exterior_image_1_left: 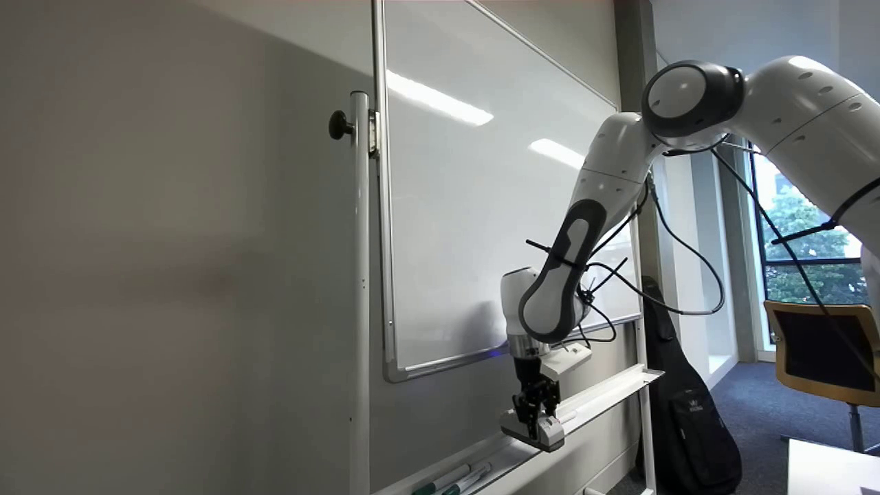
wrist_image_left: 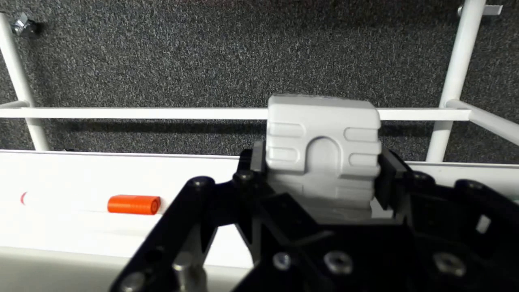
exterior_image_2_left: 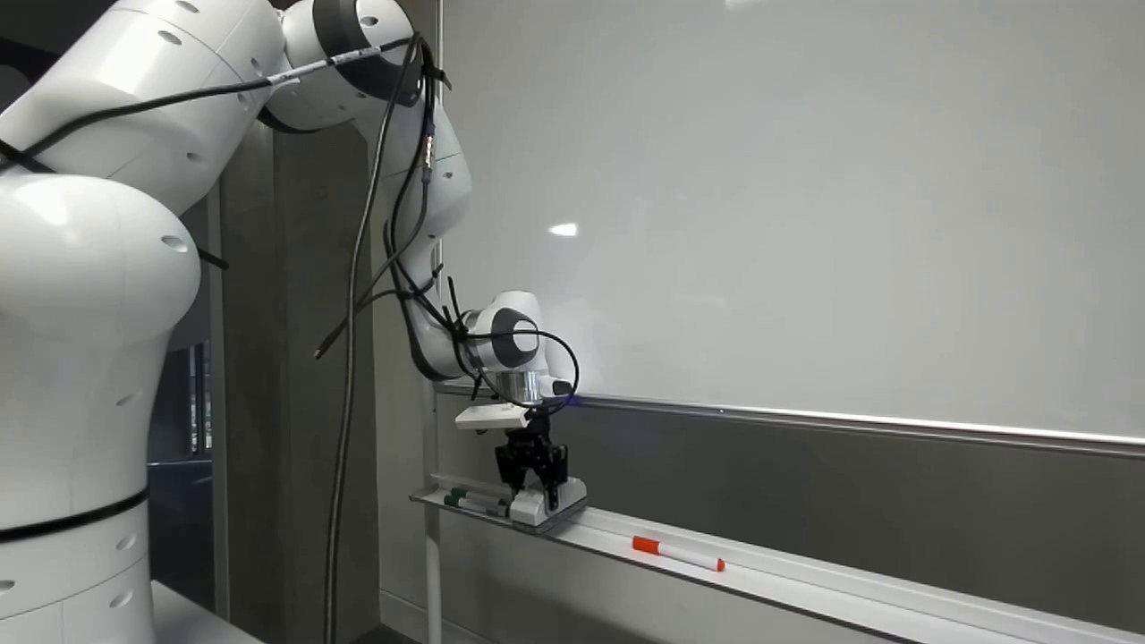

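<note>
My gripper (wrist_image_left: 323,160) is shut on a light grey whiteboard eraser (wrist_image_left: 324,134), one finger pad on either side of its ridged body. In both exterior views the gripper (exterior_image_2_left: 535,497) points down with the eraser (exterior_image_2_left: 528,511) at the long white tray (exterior_image_2_left: 608,534). The eraser (exterior_image_1_left: 553,434) juts past the tray's front edge; whether its base touches the tray I cannot tell. A red-and-white marker (exterior_image_2_left: 678,553) lies on the tray to one side of it. Beyond its other side lie green-capped markers (exterior_image_2_left: 474,505), also seen as markers (exterior_image_1_left: 467,479) in an exterior view.
Above the tray stands the whiteboard (exterior_image_1_left: 467,227), its bottom frame (exterior_image_2_left: 805,419) close to my wrist. A white upright post (exterior_image_1_left: 361,289) holds the board. A black guitar case (exterior_image_1_left: 687,412) leans by the tray's far end, and a chair (exterior_image_1_left: 821,350) stands beyond.
</note>
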`<state>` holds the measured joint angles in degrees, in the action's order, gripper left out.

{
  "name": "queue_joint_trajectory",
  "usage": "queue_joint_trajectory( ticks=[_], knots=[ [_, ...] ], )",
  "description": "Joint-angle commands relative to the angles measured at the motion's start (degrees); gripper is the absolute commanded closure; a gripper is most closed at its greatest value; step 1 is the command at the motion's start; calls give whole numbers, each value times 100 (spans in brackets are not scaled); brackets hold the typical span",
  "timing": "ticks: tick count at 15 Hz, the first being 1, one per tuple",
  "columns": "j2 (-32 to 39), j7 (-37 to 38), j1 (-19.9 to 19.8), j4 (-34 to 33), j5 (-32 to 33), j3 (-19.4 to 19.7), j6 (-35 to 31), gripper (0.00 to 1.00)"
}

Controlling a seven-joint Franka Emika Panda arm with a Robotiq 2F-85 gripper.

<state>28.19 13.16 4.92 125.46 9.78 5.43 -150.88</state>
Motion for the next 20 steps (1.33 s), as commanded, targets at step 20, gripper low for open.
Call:
queue_joint_trajectory(
  ticks=[20],
  knots=[
    [-246, 223, 447, 307, 407, 394, -886, 62]
  ],
)
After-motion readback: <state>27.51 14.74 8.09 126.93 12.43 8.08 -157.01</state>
